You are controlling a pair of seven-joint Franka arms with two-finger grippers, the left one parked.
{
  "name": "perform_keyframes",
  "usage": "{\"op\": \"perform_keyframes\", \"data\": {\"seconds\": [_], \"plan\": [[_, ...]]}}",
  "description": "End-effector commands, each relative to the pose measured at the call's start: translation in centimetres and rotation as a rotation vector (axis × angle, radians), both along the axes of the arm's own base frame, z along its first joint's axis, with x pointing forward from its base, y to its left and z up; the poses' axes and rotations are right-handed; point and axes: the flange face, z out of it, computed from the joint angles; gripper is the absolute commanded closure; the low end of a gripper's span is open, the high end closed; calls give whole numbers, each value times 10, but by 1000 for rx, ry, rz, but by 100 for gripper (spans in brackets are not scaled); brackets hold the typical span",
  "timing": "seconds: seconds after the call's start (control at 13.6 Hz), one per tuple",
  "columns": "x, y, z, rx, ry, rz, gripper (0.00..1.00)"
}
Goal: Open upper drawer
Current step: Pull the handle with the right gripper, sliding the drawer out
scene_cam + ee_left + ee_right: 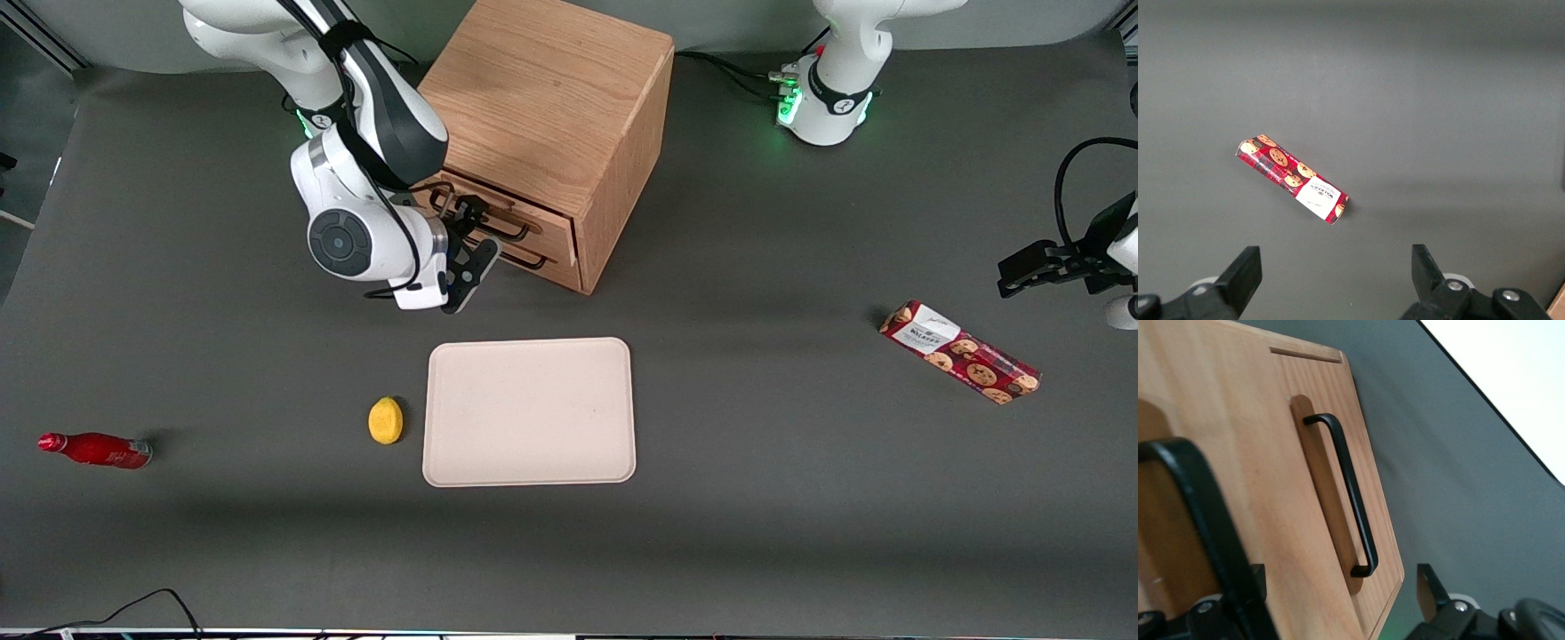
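1. The upper drawer (pixel 553 229) (pixel 1198 407) sits in the front of the oak cabinet (pixel 551 98), directly above the lower drawer (pixel 544 267) (pixel 1318 453). The cabinet stands on the tabletop (pixel 800 498) farther from the front camera than everything else on it. Whether the upper drawer is pulled out at all cannot be told.
2. Its thin dark handle (pixel 508 228) (pixel 1205 513) runs along the drawer front. In the right wrist view it is a thick blurred bar very close to the camera.
3. The end effector (pixel 462 212) (pixel 1340 577) is right at this handle, in front of the upper drawer. It is released: the two fingers (pixel 1426 581) stand wide apart, and the bar passes just beside one of them. Contact cannot be made out.
4. The working arm reaches down past the cabinet's corner at its own end of the tabletop. Its wrist is bent so the hand points in at the drawer front, and a round joint cap (pixel 338 240) faces the front camera.
5. The lower drawer's matching handle (pixel 523 260) (pixel 1345 500) hangs free, just beside the end effector.
6. Nearer the front camera than the cabinet lies a pale tray (pixel 529 411), with a lemon (pixel 386 420) just beside it.
7. A red bottle (pixel 96 450) lies on its side toward the working arm's end. A cookie packet (pixel 960 352) (pixel 1291 179) lies toward the parked arm's end.
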Motion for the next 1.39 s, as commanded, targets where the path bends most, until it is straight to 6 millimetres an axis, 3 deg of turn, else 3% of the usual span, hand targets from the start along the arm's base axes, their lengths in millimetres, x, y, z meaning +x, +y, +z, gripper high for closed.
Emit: {"op": "perform_keyframes", "data": {"seconds": [0.0,0.66,1.32], "plan": [[4,-1,-5,19,-5,12,0],[30,-14,6,32,-41,-17,0],[60,-44,7,16,-89,-3,0]]}}
